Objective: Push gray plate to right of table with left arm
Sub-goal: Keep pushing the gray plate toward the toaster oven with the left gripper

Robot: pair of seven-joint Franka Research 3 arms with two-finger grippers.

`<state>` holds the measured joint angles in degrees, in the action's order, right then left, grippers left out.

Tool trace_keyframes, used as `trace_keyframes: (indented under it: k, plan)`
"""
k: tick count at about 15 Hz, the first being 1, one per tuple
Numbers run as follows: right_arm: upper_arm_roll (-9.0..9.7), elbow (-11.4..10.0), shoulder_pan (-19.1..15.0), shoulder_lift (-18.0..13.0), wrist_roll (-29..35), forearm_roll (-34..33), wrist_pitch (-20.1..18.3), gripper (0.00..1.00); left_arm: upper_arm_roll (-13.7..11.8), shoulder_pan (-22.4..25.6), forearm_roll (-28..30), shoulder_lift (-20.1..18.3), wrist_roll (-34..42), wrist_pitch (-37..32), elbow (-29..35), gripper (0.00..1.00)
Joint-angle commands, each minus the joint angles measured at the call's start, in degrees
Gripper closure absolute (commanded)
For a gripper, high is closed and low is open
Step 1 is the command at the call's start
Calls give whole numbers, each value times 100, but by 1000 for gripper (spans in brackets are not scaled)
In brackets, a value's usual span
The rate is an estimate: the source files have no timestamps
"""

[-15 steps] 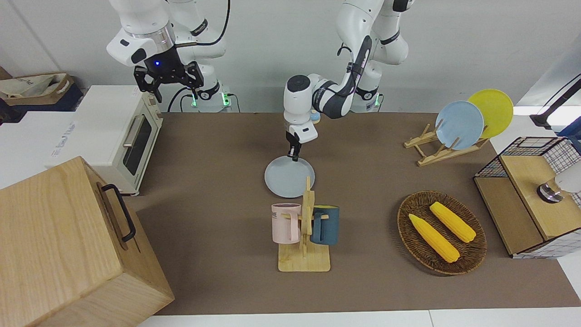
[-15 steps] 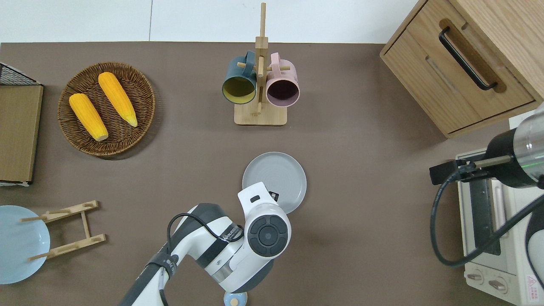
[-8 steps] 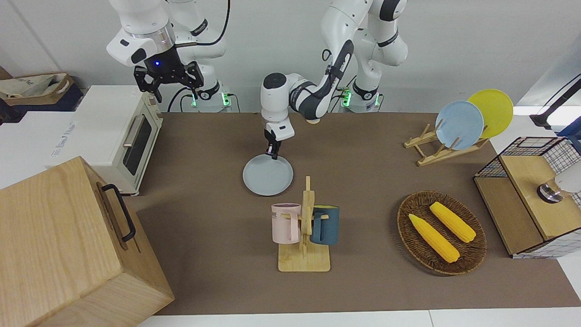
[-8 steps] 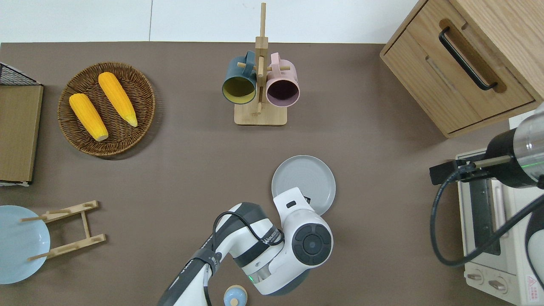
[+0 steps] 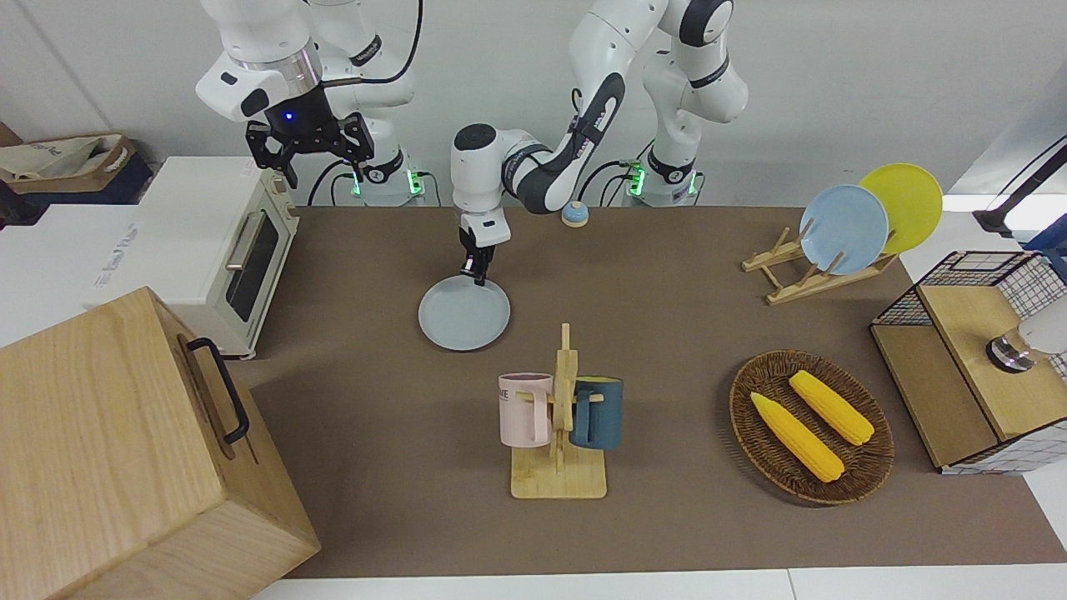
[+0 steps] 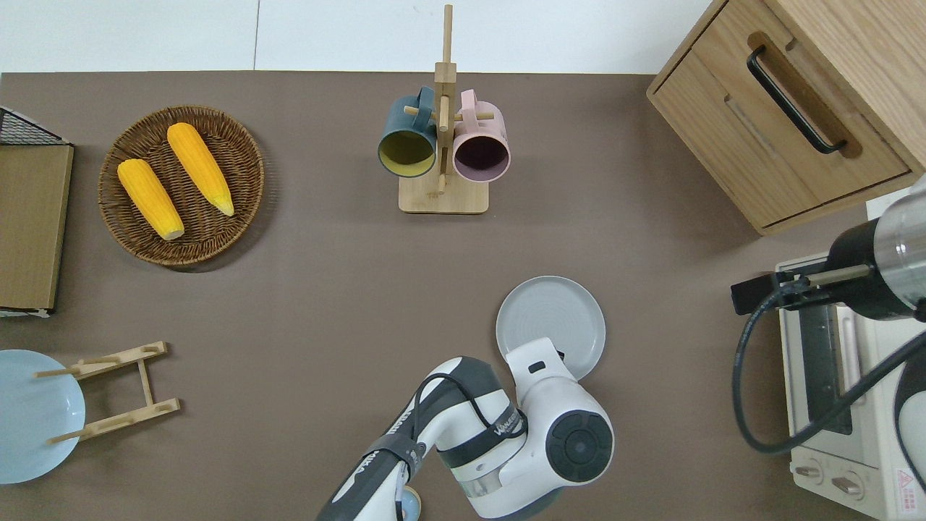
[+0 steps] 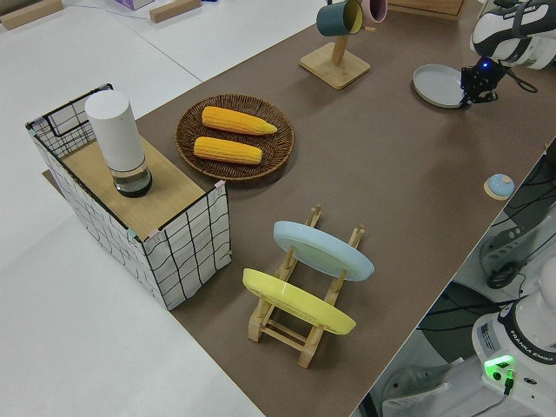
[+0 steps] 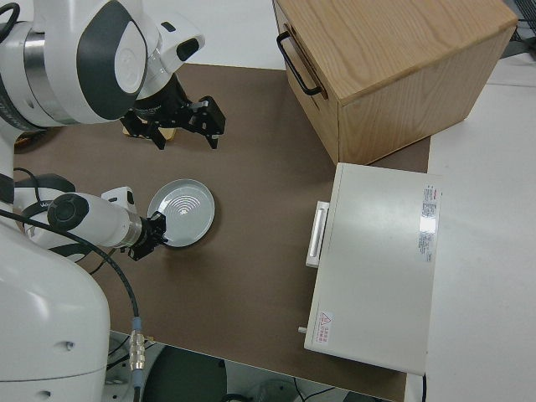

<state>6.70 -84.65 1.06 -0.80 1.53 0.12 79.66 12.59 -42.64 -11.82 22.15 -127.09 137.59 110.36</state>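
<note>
The round, flat, pale gray plate (image 5: pixel 463 313) lies on the wide brown worktop (image 5: pixel 683 317), nearer to the robots than the wooden mug rack (image 5: pixel 560 433) with a pink and a dark blue mug, and shifted toward the right arm's end, where the white toaster oven (image 5: pixel 212 250) stands. The black left gripper (image 5: pixel 476 272) points down and touches the plate at the rim part nearest to the robots. Its fingers are clenched. The right arm is parked, its fingers spread apart.

Plate (image 5: pixel 463 315) pale gray-blue, plain. Table (image 5: pixel 667 333) matte brown. Corn (image 5: pixel 796 436) yellow; basket (image 5: pixel 867 475) dark brown wicker. Mugs (image 5: pixel 525 408) pink, teal.
</note>
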Motion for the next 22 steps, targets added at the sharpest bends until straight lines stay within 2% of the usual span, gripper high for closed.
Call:
trace_keyframes:
  k: [1,5,10,15,16,17,18,20,22]
  plan:
    - [77,46,-115,-17,5,59,-83,17,-46,-306,-75,307,-105,-75,-225,1000]
    - [86,46,-115,-17,5,59,-83,17,-72,-455,-102,597,-114,-118,-664,1000]
    - [86,46,-115,-17,5,59,-83,17,-64,-570,-207,1106,-114,-584,-1489,1000]
    - [86,46,-115,-17,14,59,-83,17,-81,-702,-216,1143,-105,-646,-1570,1000]
    - [77,46,-115,-17,5,59,-83,17,-81,-702,-225,1134,-96,-672,-1570,974]
    - [86,46,-115,-17,5,59,-83,17,-81,-702,-216,1125,-70,-681,-1570,872]
    - [86,46,-115,-17,5,59,-83,17,-90,-702,-216,1125,-61,-681,-1570,722]
    - [77,46,-115,-17,14,59,-83,17,-107,-693,-216,1099,-35,-699,-1579,608]
    - [77,46,-115,-17,5,59,-83,17,-107,-667,-216,1055,-9,-830,-1579,430]
